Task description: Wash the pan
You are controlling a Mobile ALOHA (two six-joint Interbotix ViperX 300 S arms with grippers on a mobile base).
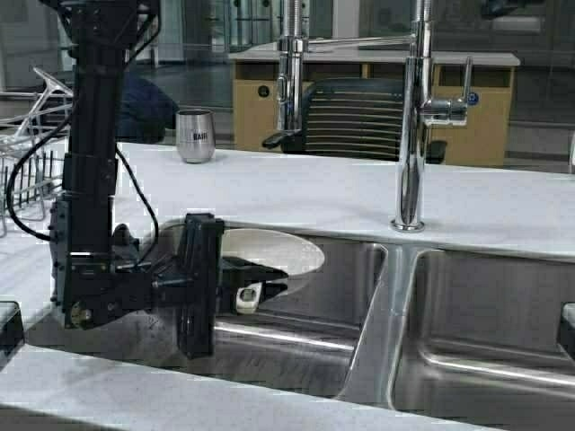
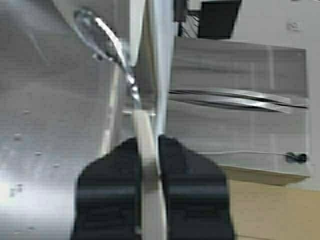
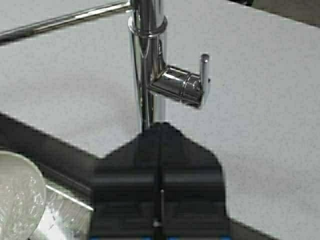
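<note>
The cream-white pan (image 1: 274,252) hangs tilted inside the left sink basin (image 1: 296,346), near its back wall. My left gripper (image 1: 260,280) reaches in from the left and is shut on the pan's stubby handle (image 1: 249,297). In the left wrist view the handle (image 2: 146,145) runs edge-on between the black fingers (image 2: 112,190) of the left gripper (image 2: 148,142). My right gripper (image 3: 160,127) is shut on nothing and points at the faucet (image 3: 145,65) and its lever (image 3: 204,75). A slice of the pan (image 3: 17,195) shows in the right wrist view.
The tall chrome faucet (image 1: 411,117) stands behind the divider between the two basins, with a second sprayer tap (image 1: 290,72) further left. A steel tumbler (image 1: 195,136) sits on the white counter. A wire dish rack (image 1: 27,171) stands at the far left. The right basin (image 1: 494,332) lies alongside.
</note>
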